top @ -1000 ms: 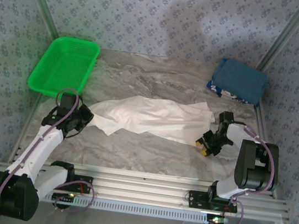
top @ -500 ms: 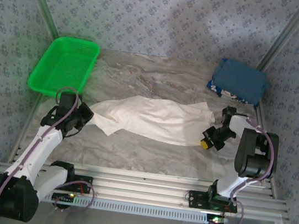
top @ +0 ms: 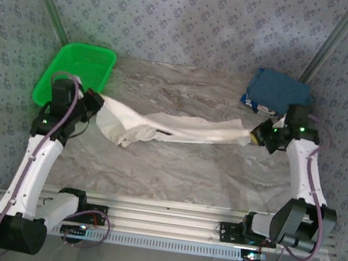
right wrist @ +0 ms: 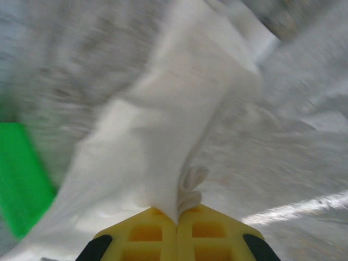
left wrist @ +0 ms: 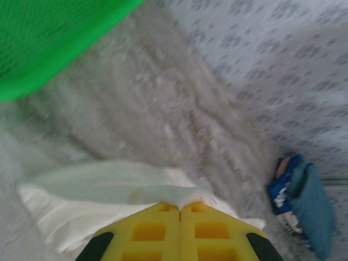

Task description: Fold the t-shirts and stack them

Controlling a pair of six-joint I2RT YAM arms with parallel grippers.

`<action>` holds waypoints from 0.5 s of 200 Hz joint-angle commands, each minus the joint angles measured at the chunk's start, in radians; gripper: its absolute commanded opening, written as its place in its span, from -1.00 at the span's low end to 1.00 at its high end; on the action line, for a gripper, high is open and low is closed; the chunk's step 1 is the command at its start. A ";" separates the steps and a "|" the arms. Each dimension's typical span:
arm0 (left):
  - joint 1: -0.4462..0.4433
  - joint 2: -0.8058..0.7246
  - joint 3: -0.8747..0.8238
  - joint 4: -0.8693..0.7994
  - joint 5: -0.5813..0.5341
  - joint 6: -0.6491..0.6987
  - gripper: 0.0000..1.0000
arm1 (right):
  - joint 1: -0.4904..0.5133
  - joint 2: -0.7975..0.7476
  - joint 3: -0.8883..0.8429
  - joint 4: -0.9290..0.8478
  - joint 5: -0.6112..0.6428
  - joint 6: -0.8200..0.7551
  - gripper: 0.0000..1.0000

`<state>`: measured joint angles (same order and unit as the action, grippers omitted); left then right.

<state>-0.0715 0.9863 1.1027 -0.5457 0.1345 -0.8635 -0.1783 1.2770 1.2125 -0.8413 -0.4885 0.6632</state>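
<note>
Since the right gripper [top: 255, 135] has clamped onto the cream-white t-shirt [top: 180, 129] at 3 o'clock, matching the left gripper [top: 95, 101] pinching it at 9, both have lifted it taut over the table [top: 174, 176] centre, ready for spreading flat

We see the cream-white t-shirt [top: 181, 128] stretched like a bridge across the middle of the table [top: 181, 170]. The left gripper [top: 95, 101] and the right gripper [top: 255, 135] pinch its ends. It blocks the way from front to back. In front of it the table is bare and wide. Behind it there is room between the green basket [top: 78, 71] at the back left and the folded dark blue t-shirt [top: 279, 93] at the back right. Walls [top: 189, 22] close the back and sides.
</note>
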 commanded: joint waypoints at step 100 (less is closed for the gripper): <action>0.037 0.442 1.033 -0.026 0.200 0.074 -1.00 | -0.170 0.137 0.787 0.277 -0.361 0.366 -1.00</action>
<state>-0.0410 1.3796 1.9888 -0.5621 0.2821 -0.8005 -0.3397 1.3857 1.8984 -0.6659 -0.7868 0.9138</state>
